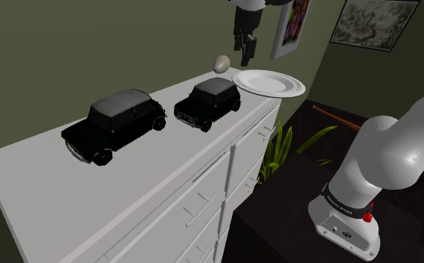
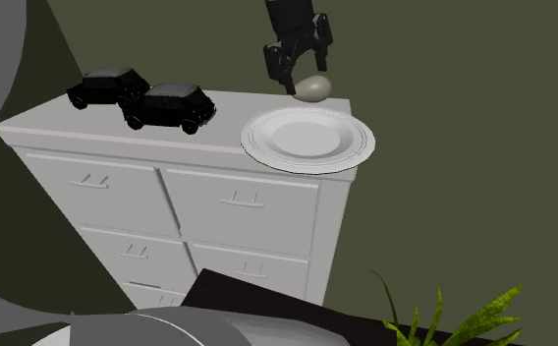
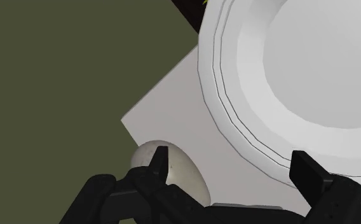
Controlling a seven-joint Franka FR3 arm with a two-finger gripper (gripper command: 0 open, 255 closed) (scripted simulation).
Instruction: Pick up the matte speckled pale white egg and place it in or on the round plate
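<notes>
The black two-finger gripper (image 3: 230, 158) hovers wide open and empty, offset from the pale speckled egg (image 3: 185, 175) toward the round white plate (image 3: 217, 95). Centre it astride the egg, descend, then close gently.

White dresser top (image 1: 76, 196) — two black toy cars (image 1: 113, 123) (image 1: 208, 102), a pale egg (image 1: 222, 63), a round plate (image 1: 269, 83).

The egg (image 3: 173, 170) is looking matt and pale, faintly mottled. The plate (image 2: 259, 147) is showing a smooth white surface with a soft sheen. Both toy cars (image 1: 113, 123) (image 1: 208, 101) are looking flat, dull black. The dresser (image 1: 54, 194) is looking flat, matt white, and the pincer (image 3: 232, 160) is looking dull black.
</notes>
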